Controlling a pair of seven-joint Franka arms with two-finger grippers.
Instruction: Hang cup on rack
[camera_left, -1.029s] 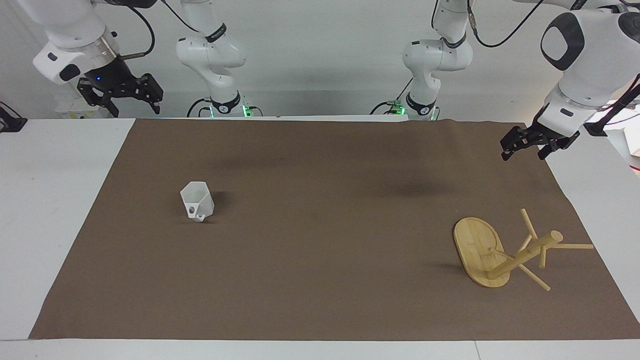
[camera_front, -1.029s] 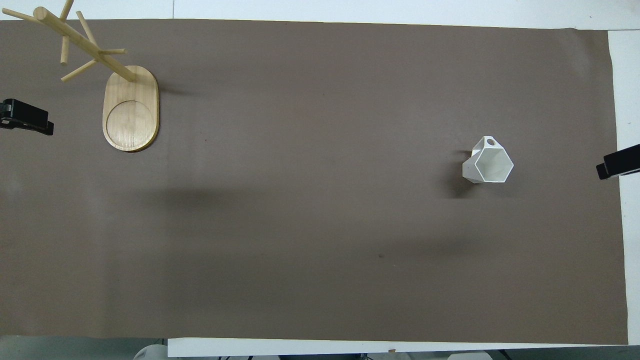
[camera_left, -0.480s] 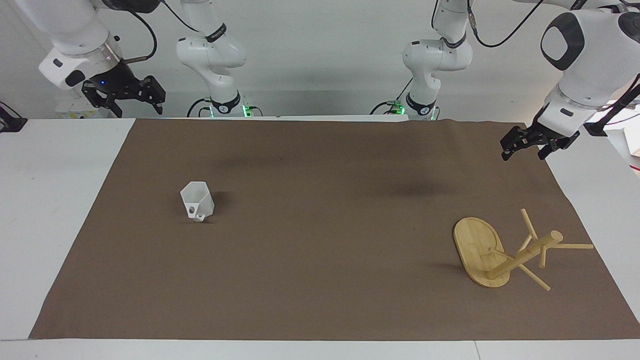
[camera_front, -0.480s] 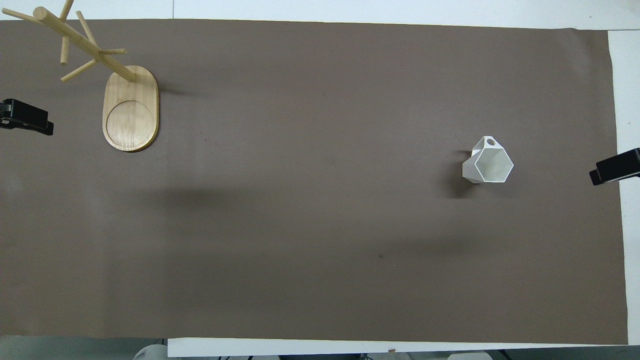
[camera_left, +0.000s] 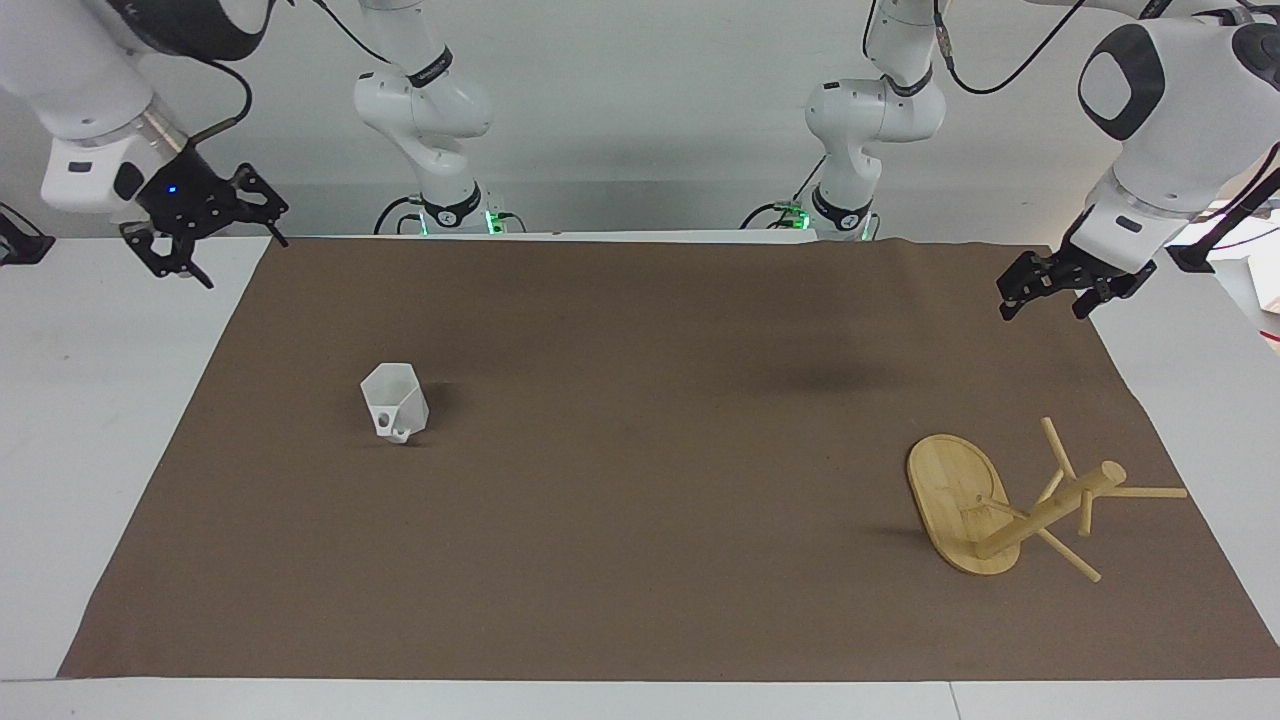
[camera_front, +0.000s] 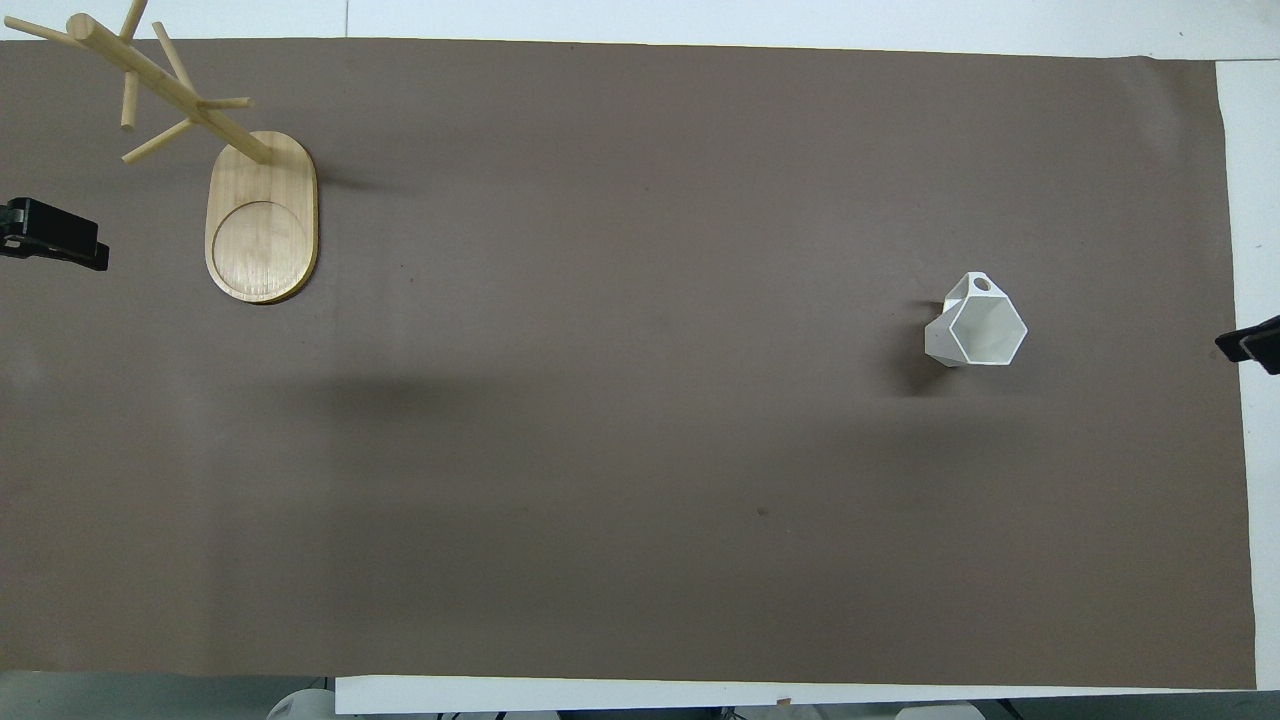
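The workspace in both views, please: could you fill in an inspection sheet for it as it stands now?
Surface: a brown mat covers most of the white table.
Cup: upright on the mat toward the right arm's end, untouched.
Rack: standing toward the left arm's end, farther from the robots than the cup; nothing on its pegs.
Clutter: nothing seen.
Right gripper: open, raised over the table's edge at its own end.
Left gripper: open, raised over the mat's corner, nothing held.
Cables: black cables run along the arms.
Surroundings: plain white wall.
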